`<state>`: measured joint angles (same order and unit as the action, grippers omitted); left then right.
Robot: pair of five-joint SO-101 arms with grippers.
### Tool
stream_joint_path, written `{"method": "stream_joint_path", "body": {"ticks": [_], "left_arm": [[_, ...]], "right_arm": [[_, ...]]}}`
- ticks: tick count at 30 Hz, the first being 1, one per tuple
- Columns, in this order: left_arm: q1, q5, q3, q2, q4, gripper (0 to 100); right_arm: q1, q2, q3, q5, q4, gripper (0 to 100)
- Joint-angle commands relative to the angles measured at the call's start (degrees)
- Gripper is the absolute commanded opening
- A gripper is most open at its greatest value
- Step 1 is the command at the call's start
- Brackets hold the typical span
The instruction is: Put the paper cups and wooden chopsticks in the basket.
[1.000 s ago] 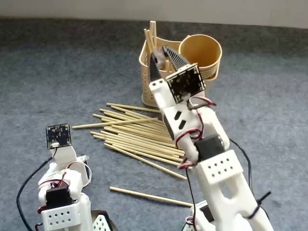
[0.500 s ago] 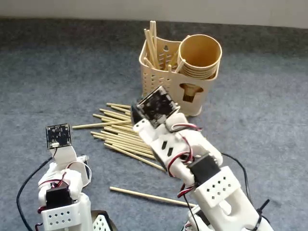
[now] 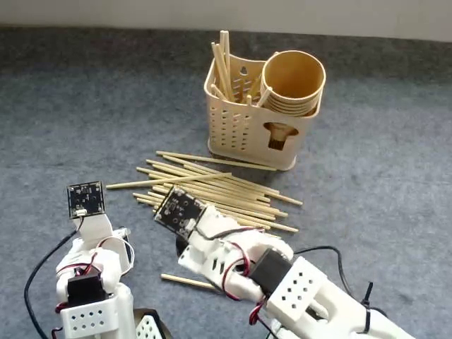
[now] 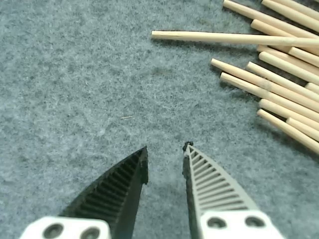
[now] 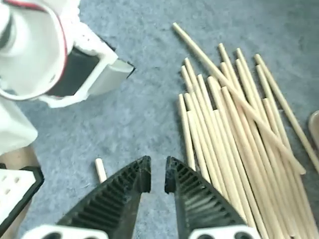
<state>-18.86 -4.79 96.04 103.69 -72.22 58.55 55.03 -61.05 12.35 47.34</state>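
— while we stand here behind the two arms, tell me, what are the grippers doing?
— the left gripper [image 4: 165, 148] hangs low over the grey carpet [image 4: 75, 74]. its two jaws are clearly apart and there is nothing between them. the ends of the loose chopsticks [image 4: 279, 84] lie near it, not touching it.
— and the other one?
— the right gripper [image 5: 157, 159] is also low over the carpet, at the near edge of the loose chopsticks. its jaws are only a little apart, with a narrow gap, and they hold nothing.
— i see one stick alone.
— yes, a single chopstick [image 3: 185, 281] lies apart from the others, partly under the right arm [image 3: 240, 265]. one end of it lies just beside the right gripper.
— and a bit farther?
— the loose chopsticks lie flat on the carpet, mostly side by side, and one long stick crosses over the top of them.
— and at the back?
— the basket [image 3: 229, 134] stands upright beyond them. in one compartment the standing chopsticks [image 3: 223, 56] lean together. in the other sits a stack of paper cups [image 3: 293, 74], mouth up.
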Motion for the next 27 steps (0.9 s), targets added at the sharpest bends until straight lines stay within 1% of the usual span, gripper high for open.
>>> {"method": "stream_joint_path", "body": {"ticks": [1, 11, 15, 23, 27], "left_arm": [[-0.31, 0.09, 1.19, -0.13, -0.18, 13], [-0.31, 0.09, 1.19, -0.13, -0.18, 13], [-0.31, 0.09, 1.19, -0.13, -0.18, 13], [-0.31, 0.09, 1.19, -0.13, -0.18, 13], [-0.31, 0.09, 1.19, -0.13, -0.18, 13]], "right_arm": [[3.12, -0.04, -1.01, -0.70, 0.31, 7.0], [8.31, -16.66, -1.54, -0.70, -1.89, 7.0], [10.24, -18.42, -1.54, -0.97, -1.98, 7.0], [10.33, -18.77, -1.63, -0.62, -2.24, 7.0], [10.33, -18.86, -1.71, -0.62, -5.49, 7.0]]}}
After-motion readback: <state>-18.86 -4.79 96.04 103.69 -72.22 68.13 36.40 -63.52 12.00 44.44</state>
